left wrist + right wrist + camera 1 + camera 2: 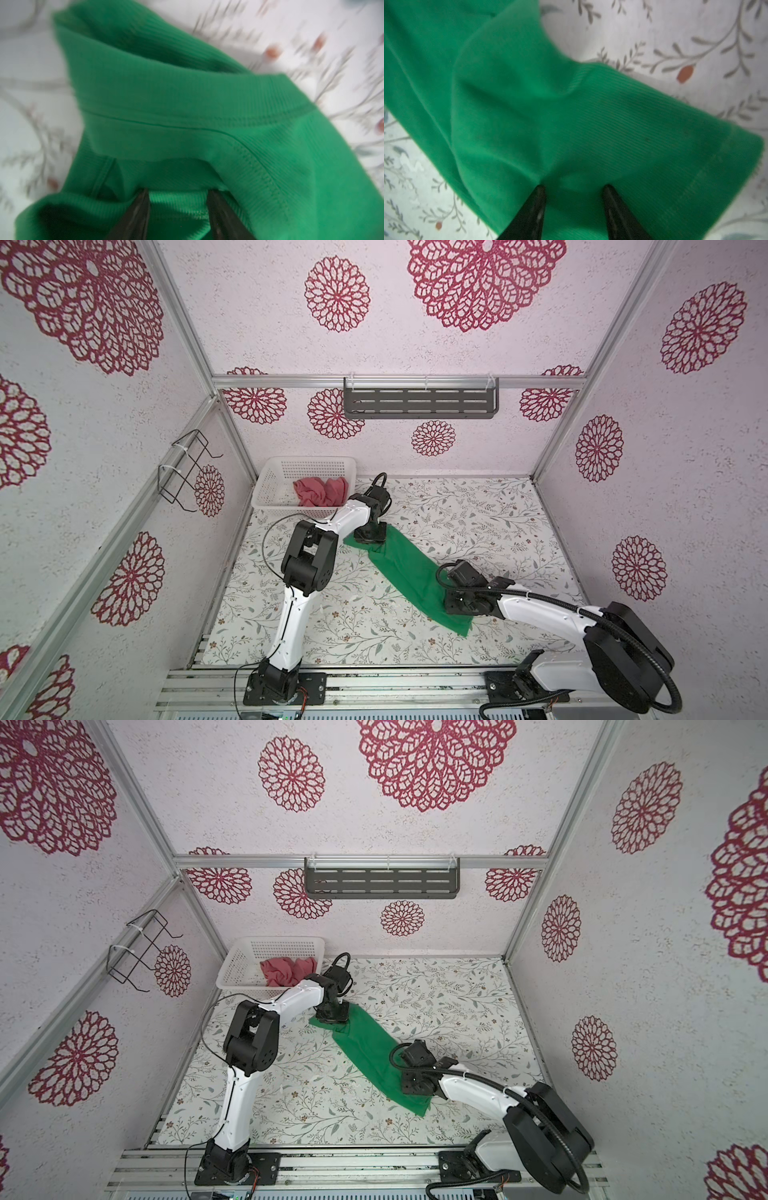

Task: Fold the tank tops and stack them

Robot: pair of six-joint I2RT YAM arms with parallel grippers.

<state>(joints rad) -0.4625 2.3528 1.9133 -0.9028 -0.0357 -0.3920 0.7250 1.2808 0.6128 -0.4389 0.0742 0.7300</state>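
The green tank top (403, 568) (370, 1048) lies as a long narrow strip slanting across the flowered table, from near the basket towards the front right. My left gripper (177, 194) points down on its far end (374, 541); the jaws stand apart, with ribbed green cloth bunched between and over the fingertips (143, 197). At the strip's near end (451, 608), my right gripper (574, 188) is also open, its tips resting on the flat cloth. The rose-red tank top (320, 491) (289, 971) sits crumpled in the white basket (307, 460).
The basket (274, 940) stands in the table's far left corner, just behind my left arm. A dark slotted shelf (419, 402) hangs on the back wall and a wire rack (187, 472) on the left wall. Aluminium rails (395, 680) run along the front edge.
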